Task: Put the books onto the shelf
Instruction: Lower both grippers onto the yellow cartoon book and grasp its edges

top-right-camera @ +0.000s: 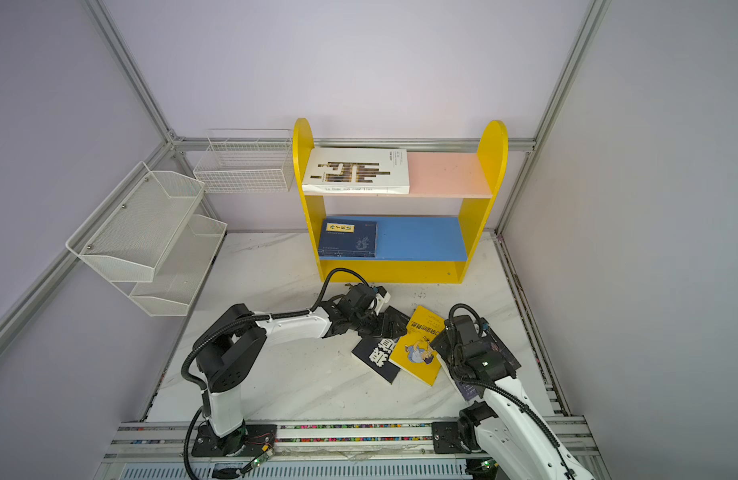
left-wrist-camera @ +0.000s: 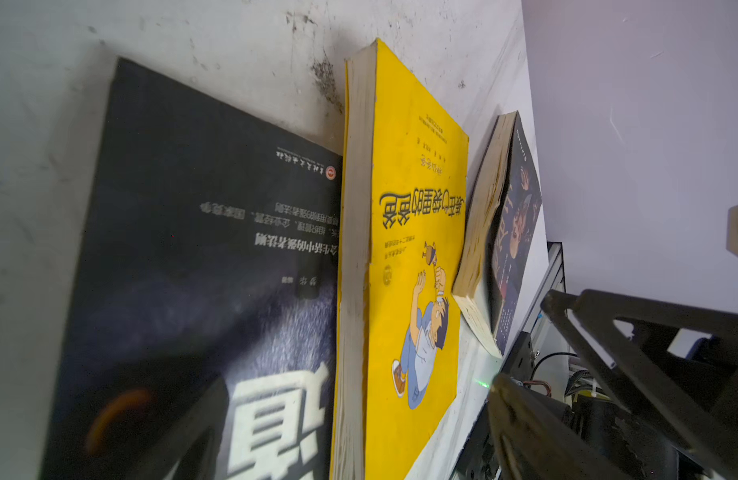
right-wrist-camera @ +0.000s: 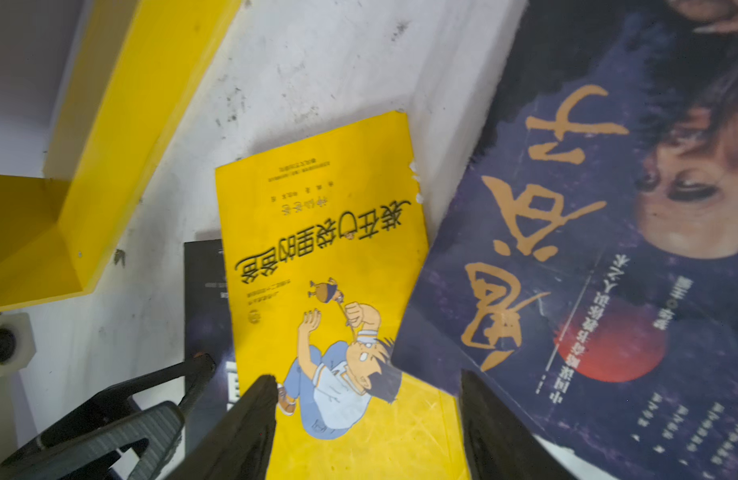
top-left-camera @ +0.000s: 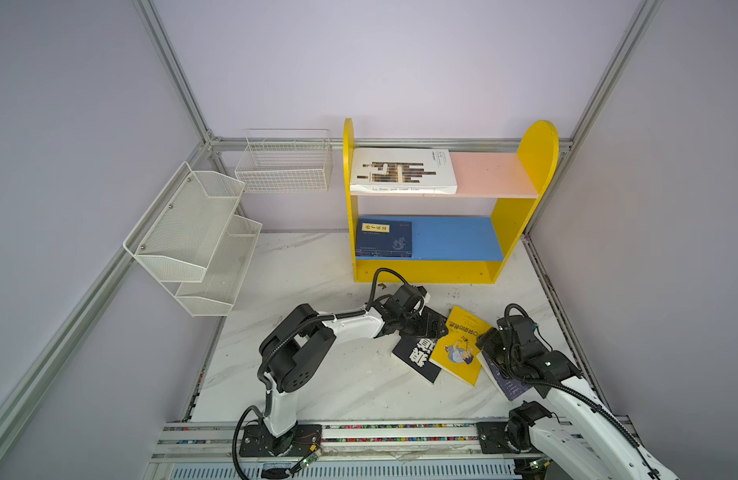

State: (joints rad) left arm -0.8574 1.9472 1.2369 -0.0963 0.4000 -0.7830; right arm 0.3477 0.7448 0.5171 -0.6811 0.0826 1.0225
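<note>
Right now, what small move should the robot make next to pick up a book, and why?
Probably lower the open right pincer and close on the dark-blue face book: its corner lies on top of the yellow cartoon book, right at that pincer's opening.

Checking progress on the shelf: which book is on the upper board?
The large white book, flat at the left end of the pink board. The navy one lies on the blue board below.

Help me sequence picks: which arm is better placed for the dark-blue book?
Probably right: the right tool, open, is at the dark-blue book's corner; the left tool over the black book.
</note>
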